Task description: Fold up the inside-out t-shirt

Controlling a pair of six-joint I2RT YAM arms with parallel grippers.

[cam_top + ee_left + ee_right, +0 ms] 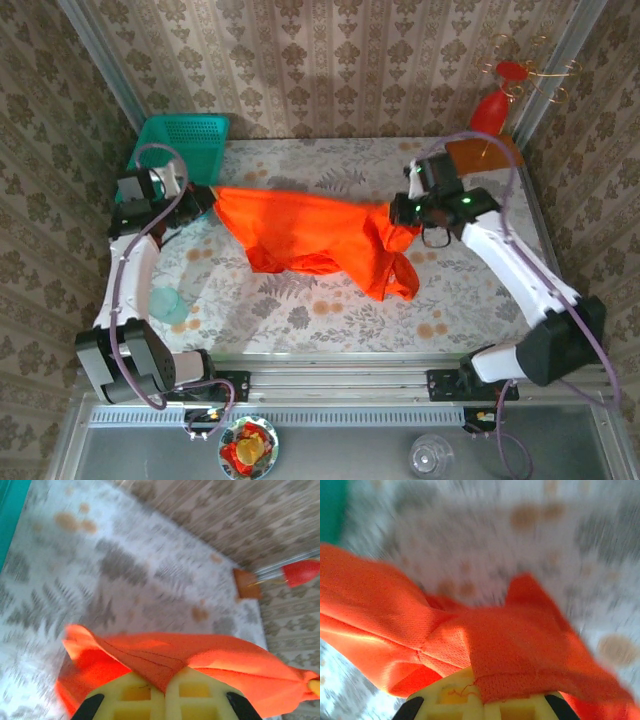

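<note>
Walls: patterned wallpaper encloses the table on three sides.
Table: a floral-print cloth covers the top.
Inside-out t-shirt: the orange cloth is at the table's centre, drawn out sideways between both grippers, with a loose bunch sagging toward 5 o'clock.
Left arm: rises from its base at 7 o'clock and bends inward, with the wrist near 9 o'clock.
Right arm: rises from its base at 5 o'clock and slants toward 2 o'clock, with the wrist turned inward.
Basket: teal, at 10 o'clock.
Ornament: red, at 1 o'clock.
Left gripper: closed, pinching the shirt's 9 o'clock end.
Right gripper: closed, pinching the shirt's 3 o'clock end.
</note>
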